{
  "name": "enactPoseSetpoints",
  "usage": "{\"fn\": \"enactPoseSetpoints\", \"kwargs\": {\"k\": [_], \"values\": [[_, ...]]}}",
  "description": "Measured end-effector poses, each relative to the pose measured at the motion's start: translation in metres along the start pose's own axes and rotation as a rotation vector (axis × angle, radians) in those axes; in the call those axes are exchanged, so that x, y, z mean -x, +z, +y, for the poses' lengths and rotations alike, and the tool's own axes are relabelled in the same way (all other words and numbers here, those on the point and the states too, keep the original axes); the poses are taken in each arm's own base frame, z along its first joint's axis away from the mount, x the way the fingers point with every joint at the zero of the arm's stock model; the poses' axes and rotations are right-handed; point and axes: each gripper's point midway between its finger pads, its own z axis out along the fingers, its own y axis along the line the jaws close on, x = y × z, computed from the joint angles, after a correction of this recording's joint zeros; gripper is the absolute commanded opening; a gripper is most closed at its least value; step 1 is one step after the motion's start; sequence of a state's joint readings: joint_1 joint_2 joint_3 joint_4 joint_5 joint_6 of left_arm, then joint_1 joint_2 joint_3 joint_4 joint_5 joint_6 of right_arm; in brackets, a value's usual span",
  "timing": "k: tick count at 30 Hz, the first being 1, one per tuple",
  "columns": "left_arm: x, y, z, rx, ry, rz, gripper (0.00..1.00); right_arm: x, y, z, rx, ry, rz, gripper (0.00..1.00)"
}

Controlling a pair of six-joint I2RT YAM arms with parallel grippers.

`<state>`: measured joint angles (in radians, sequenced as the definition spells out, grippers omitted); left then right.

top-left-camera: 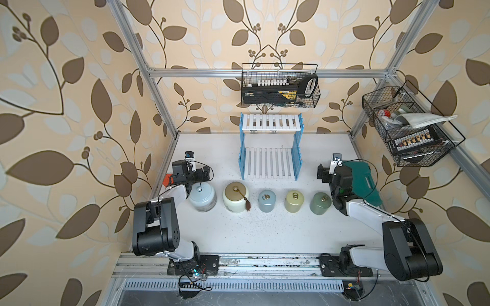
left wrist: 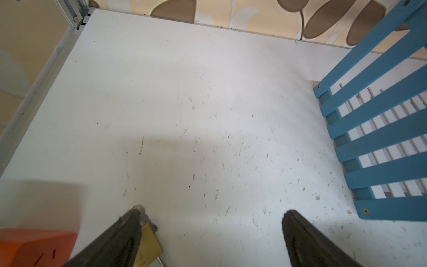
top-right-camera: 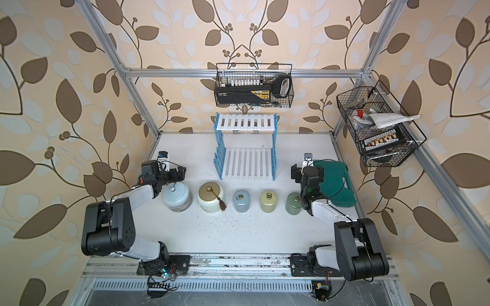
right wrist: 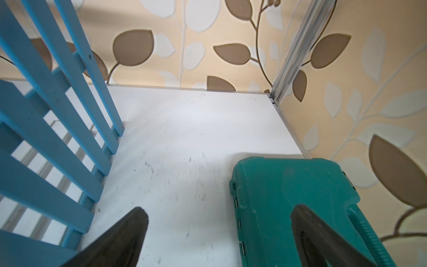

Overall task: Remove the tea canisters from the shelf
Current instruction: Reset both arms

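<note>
Label [top-left-camera: 288,93] on black case [top-left-camera: 261,97]: yellow, illegible

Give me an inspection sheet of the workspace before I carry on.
Surface: white table, dark specks scattered.
Job's things: shelf, no canister on either tier; pale blue canister, cream canister, blue-grey canister, yellow-green canister and sage green canister stand in a row on the table before it.
Clutter: green case beside right arm; orange block near left arm.
End effectors: left end effector and right end effector both open, empty.
Cables: loose wires at left arm base.
Surroundings: back wire basket, right wire basket, both filled; leaf wallpaper.
</note>
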<state>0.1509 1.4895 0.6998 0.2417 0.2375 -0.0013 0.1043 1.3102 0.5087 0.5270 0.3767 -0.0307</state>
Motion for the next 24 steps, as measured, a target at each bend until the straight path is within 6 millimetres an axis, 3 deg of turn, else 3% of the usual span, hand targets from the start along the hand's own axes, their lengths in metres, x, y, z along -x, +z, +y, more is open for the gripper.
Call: {"fn": "enactPoseSetpoints", "kwargs": {"k": [11, 18, 24], "values": [[0.003, -0.008, -0.002, 0.0, 0.005, -0.017, 0.99, -0.019, -0.013, 0.002, 0.036, 0.01, 0.004, 0.99], [0.002, -0.011, -0.004, -0.006, 0.009, -0.04, 0.99, -0.065, 0.004, 0.017, 0.081, -0.014, 0.073, 0.99], [0.002, -0.011, -0.004, -0.008, 0.005, -0.041, 0.99, -0.057, 0.009, 0.017, 0.095, 0.016, 0.029, 0.99]]}}
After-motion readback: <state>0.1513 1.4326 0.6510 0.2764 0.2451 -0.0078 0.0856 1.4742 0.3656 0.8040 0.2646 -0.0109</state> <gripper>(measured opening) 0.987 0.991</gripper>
